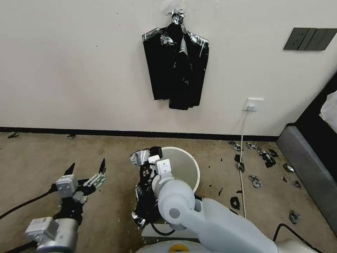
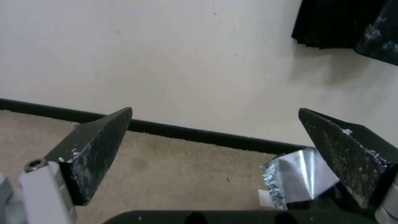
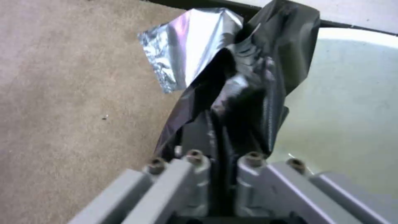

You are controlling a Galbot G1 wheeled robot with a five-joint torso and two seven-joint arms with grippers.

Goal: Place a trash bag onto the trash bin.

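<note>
Glossy black trash bag (image 1: pixel 145 182), cream-white trash bin (image 1: pixel 186 165)

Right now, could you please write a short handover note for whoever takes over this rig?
Right gripper: shut on the trash bag, holding it at the left edge of the trash bin.
Left gripper: open, holding nothing, hovering over the carpet left of the bin.
Trash bin: upright on the carpet near the wall, inside bare.
Bag bundle: hanging on the wall above.
Done: one bag taken and brought to the bin.
Left: open the bag and fit it over the rim; most of it hangs outside.
</note>
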